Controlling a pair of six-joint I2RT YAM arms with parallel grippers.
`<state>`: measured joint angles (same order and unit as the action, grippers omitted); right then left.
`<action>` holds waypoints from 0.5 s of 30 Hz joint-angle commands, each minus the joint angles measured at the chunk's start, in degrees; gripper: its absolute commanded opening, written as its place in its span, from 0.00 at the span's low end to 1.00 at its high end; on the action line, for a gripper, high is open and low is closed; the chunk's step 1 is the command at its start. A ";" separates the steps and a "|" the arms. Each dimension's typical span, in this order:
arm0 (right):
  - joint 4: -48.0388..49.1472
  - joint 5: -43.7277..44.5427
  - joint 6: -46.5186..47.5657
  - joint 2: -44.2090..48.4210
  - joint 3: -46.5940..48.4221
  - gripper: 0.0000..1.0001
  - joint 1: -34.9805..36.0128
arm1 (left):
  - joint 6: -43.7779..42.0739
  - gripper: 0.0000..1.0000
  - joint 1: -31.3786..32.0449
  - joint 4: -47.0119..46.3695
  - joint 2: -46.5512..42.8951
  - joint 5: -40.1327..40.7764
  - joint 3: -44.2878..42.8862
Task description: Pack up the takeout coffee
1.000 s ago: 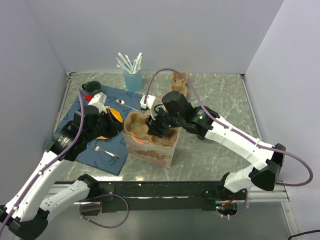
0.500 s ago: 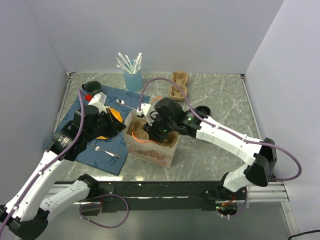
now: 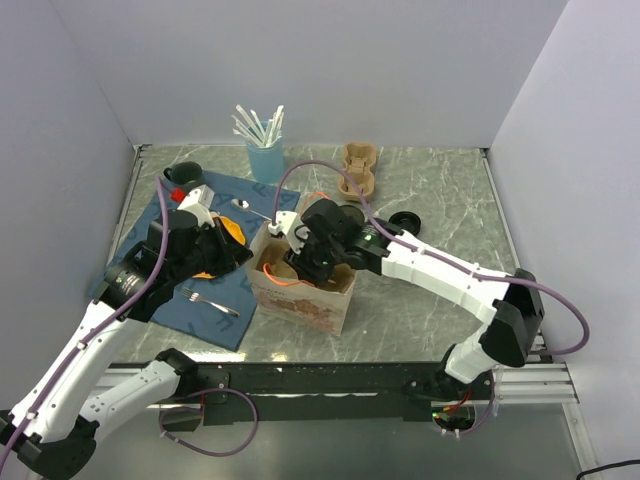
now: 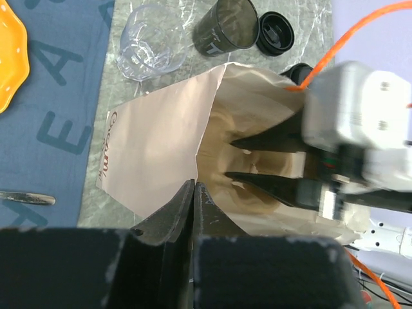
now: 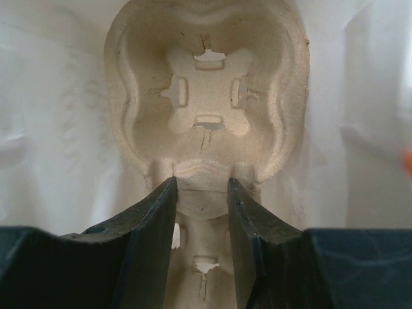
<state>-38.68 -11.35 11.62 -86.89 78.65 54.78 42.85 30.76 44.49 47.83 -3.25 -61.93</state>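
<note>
Takeout coffee (image 4: 228, 29) sits beside glass (image 4: 151, 45); left gripper (image 4: 194, 193) pinches bag (image 4: 161, 148), right gripper (image 5: 201, 183) clamps carrier (image 5: 206, 96).

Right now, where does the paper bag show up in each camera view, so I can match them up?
Top external: the paper bag stands mid-table, between the two arms.
Left wrist: the bag fills the centre, mouth open, with the left end effector pinching its rim.
Right wrist: only the bag's pale inner walls show, around the cup carrier.
Shared landmark: the right end effector, reaching into the bag.
</note>
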 commanded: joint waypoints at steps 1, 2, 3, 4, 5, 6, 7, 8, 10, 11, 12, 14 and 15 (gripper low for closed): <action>1.14 2.30 -0.72 -1.70 -0.43 0.34 0.41 | -0.14 0.10 -0.18 -0.19 -0.81 -1.68 -0.91; 1.32 2.56 -1.07 -1.96 -0.60 0.36 0.32 | -0.14 0.11 -0.18 -0.28 -0.90 -1.85 -0.82; 1.32 2.83 -1.33 -2.31 -0.43 0.39 0.41 | 0.21 0.13 -0.18 -0.19 -1.07 -1.42 -0.74; 1.41 3.26 -1.51 -2.49 -0.34 0.48 0.41 | 0.39 0.19 -0.18 -0.02 -1.25 -0.98 -0.73; 1.24 3.44 -1.60 -2.58 -0.25 0.50 0.32 | 0.57 0.22 -0.18 0.24 -1.34 -0.62 -0.65; 1.15 3.62 -1.51 -2.67 0.18 0.51 0.32 | 0.83 0.24 -0.18 0.51 -1.77 -0.19 -0.47; 0.97 3.79 -1.60 -2.49 0.45 0.55 0.32 | 0.92 0.32 -0.18 0.77 -2.04 0.95 -0.47; 0.27 3.97 -1.51 -2.41 0.71 0.57 0.32 | 1.09 0.35 -0.18 0.86 -2.22 1.40 -0.56; -0.69 3.71 -1.34 -1.79 2.20 0.62 0.32 | 1.45 0.44 -0.18 1.83 -2.39 3.15 -0.99; -1.40 3.53 -1.25 -1.44 2.64 0.64 0.41 | 1.36 0.47 -0.18 2.09 -2.57 3.07 -1.26; -1.66 3.18 -1.16 -0.57 3.52 0.66 0.41 | 1.18 0.50 -0.18 2.35 -2.48 3.85 -1.52; -2.28 2.83 -1.16 0.32 4.40 0.71 0.41 | 1.01 0.58 -0.18 2.62 -2.40 5.96 -2.14; -2.98 2.48 -1.24 1.19 5.19 0.72 0.41 | 0.75 0.59 -0.18 2.53 -2.31 6.23 -2.31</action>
<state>-40.01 -8.62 10.39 -89.45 79.50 54.78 43.72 30.76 46.35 45.91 -0.56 -61.98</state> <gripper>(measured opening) 0.702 0.562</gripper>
